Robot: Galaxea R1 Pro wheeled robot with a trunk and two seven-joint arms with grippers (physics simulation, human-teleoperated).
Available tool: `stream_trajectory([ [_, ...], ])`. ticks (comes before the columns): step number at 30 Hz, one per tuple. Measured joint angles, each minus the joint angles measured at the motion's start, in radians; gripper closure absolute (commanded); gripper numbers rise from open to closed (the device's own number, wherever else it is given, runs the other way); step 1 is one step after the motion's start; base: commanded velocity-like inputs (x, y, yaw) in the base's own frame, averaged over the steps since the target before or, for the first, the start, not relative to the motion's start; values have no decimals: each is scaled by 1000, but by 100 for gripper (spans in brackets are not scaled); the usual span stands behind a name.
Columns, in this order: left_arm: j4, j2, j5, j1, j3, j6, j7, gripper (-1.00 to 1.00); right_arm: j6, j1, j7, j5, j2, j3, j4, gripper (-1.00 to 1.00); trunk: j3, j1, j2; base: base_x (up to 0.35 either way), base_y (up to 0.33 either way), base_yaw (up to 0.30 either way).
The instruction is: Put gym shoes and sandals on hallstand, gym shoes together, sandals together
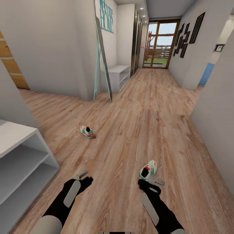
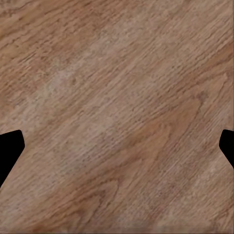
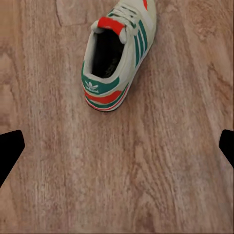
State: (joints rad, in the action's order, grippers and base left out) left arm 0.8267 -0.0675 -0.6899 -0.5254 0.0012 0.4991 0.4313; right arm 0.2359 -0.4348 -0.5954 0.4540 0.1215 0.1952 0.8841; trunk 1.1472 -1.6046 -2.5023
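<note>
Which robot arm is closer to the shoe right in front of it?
Right. The right tool sits just behind the near gym shoe, open and not holding it. The left tool hangs over bare floor, well off to that shoe's left.

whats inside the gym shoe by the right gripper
Seen through the right wrist view, the near gym shoe has a dark, apparently empty opening; its toe end is hidden under the tongue and laces.

The wood-plank corridor floor [image 1: 136, 123] carries two gym shoes, well apart: one gym shoe [image 1: 86, 131] lies left and farther off, the other gym shoe [image 1: 148, 170] near, right of centre.
</note>
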Motion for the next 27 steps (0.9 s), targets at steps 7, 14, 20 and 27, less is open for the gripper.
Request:
stream_trajectory([
  [7,-7,5,25,39,-17,-2,-1,-100,157,13,-2,4,-22,3,111,-100,0,0,0,0,0,-296],
  [14,-7,6,64,58,-33,-2,-2,-100,254,17,74,3,-27,4,130,-100,0,0,0,0,168,-300],
  [20,-6,4,66,60,-38,-2,-2,-100,267,17,118,-1,-22,-3,103,-100,0,0,0,1,314,-300],
  [27,-6,2,67,60,-86,2,-1,-100,266,10,123,1,-18,-7,20,-100,0,0,0,56,328,-300],
])
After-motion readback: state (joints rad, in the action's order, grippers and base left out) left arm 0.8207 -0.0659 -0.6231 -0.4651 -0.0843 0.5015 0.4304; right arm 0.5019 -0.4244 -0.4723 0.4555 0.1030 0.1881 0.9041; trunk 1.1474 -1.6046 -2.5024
